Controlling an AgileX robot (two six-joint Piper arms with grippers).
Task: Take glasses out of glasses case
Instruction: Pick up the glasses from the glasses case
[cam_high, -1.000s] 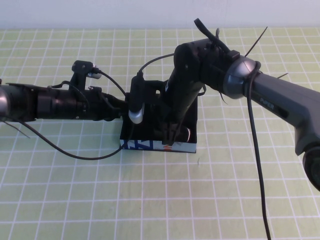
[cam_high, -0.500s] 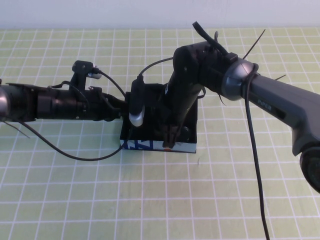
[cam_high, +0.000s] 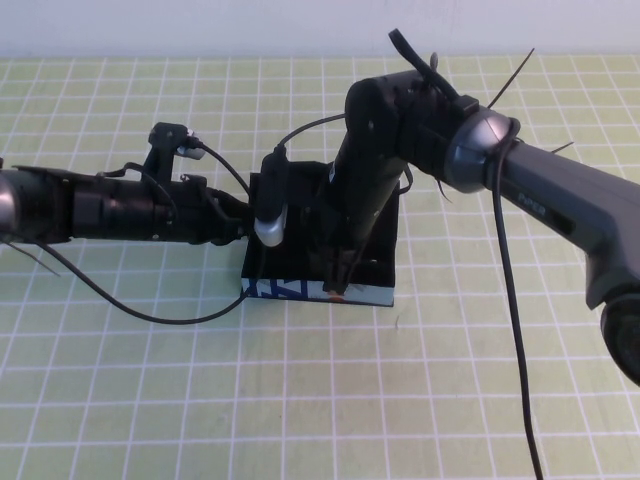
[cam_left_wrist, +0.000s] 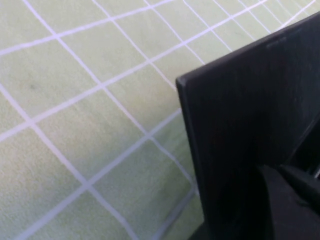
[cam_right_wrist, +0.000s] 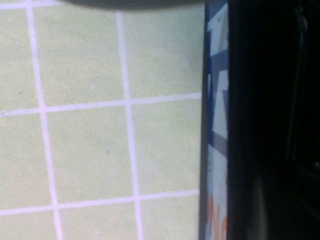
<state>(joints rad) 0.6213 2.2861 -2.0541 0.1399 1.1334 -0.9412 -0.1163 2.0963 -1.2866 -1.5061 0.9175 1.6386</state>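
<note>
The glasses case (cam_high: 300, 290) is a black box in the middle of the mat, its light blue printed long side facing me. That side also shows in the right wrist view (cam_right_wrist: 216, 125). My right gripper (cam_high: 338, 280) reaches straight down into the open case near its front wall. My left gripper (cam_high: 258, 205) comes in level from the left and sits at the case's left end, next to a flat black panel of the case (cam_left_wrist: 250, 110). The glasses are hidden inside the dark case behind the right arm.
The green mat with a white grid (cam_high: 150, 380) covers the whole table. Loose black cables (cam_high: 150, 300) hang from both arms over the mat beside the case. A white wall runs along the far edge.
The right arm's wrist has shifted slightly over the case. The left arm and the case stay where they were.
</note>
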